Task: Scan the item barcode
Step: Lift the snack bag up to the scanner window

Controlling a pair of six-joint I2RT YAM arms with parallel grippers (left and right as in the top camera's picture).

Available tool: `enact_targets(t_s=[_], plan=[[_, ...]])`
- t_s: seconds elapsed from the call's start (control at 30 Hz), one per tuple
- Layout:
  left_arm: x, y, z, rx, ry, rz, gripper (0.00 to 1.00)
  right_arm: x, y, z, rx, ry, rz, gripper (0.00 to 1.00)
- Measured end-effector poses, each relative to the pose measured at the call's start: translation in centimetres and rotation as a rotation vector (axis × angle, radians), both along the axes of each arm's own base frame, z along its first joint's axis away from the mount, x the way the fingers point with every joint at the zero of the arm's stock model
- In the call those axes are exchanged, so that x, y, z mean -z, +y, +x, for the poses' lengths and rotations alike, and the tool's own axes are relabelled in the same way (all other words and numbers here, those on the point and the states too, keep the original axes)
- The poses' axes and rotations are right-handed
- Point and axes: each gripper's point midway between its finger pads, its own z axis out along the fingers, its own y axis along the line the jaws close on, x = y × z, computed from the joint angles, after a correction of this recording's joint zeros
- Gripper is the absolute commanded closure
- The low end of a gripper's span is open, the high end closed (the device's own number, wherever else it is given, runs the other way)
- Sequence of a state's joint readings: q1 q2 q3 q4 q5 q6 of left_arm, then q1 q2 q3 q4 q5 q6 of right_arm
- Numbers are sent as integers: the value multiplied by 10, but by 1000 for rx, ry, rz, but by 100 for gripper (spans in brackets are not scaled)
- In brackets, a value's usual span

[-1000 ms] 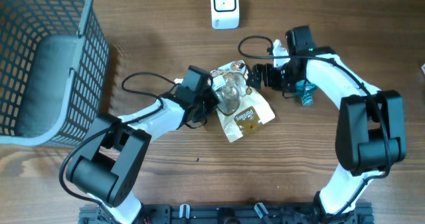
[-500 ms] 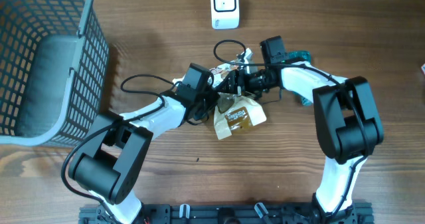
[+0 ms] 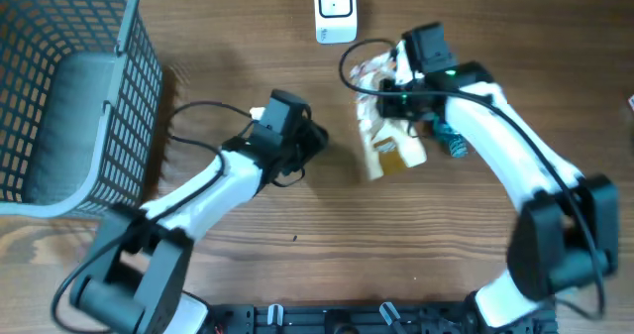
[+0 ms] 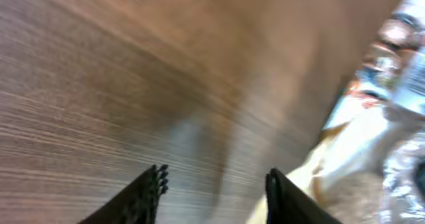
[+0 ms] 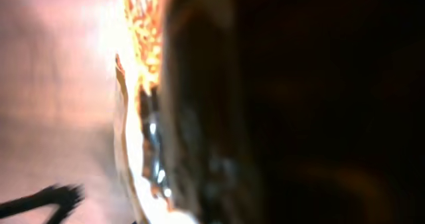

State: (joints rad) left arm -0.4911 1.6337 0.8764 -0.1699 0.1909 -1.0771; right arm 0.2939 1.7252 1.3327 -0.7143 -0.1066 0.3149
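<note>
Nearest you, the left gripper (image 3: 313, 139) sits low over the table (image 3: 297, 265), jaws apart and nothing between them. In the left wrist view its two black fingers (image 4: 151, 192) frame only bare wood, with the snack pouch (image 4: 372, 137) off to their right. That hand is out of the job. Park it there, clear of the pouch, and watch that its cable (image 3: 198, 111) snags nothing.

A little further out, the work belongs to the right gripper (image 3: 384, 100). It looks pinched onto the upper end of the snack pouch (image 3: 392, 146), and the gold body trails toward you below the jaws. The right wrist view is a blur, the pouch (image 5: 143, 117) filling it at very close range. That fits a tight hold, though I can't read the exact contact. Just beside the pouch lies a small teal item (image 3: 453, 141), so mind it when you swing.

Farthest out, at the back of the table, stands the white scanner (image 3: 335, 10), near the pouch's top end but apart from it. Here's the trick, as I judge it. I can't tell from here which face carries the barcode, so turn the wrist slowly. Present the pouch flat and taut to the scanner's face, and stop short of touching it. Crinkled foil glares, so a steady pause should beat a quick sweep. The basket (image 3: 59, 96) at far left plays no part in this step.
</note>
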Motion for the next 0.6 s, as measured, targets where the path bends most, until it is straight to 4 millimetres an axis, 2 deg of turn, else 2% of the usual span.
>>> enact_targets(t_s=[0.07, 0.1, 0.17, 0.2, 0.33, 0.37, 0.43, 0.5, 0.6], plan=[[-12, 11, 2, -11, -19, 3, 48, -38, -21, 7, 61, -134, -113, 95], [-11, 17, 2, -21, -11, 11, 48, -49, -29, 9, 89, -181, -175, 95], [-5, 30, 0, -28, 14, 40, 43, -59, -34, 15, 121, -256, -283, 95], [-4, 35, 1, -25, 16, 53, 40, -68, -34, 23, 129, -321, -340, 96], [2, 51, -2, 28, 15, 119, 39, -149, -9, 70, 80, -735, -518, 95], [4, 53, -4, 41, 20, 131, 30, -175, -2, 83, 57, -851, -563, 95], [5, 54, -5, 65, 15, 151, 0, -198, 4, 102, 2, -977, -704, 95], [5, 55, -6, 89, 8, 166, 0, -186, 14, 124, -127, -1009, -908, 95], [7, 56, -9, 95, 19, 174, 0, -146, 31, 155, -301, -1042, -1195, 96]])
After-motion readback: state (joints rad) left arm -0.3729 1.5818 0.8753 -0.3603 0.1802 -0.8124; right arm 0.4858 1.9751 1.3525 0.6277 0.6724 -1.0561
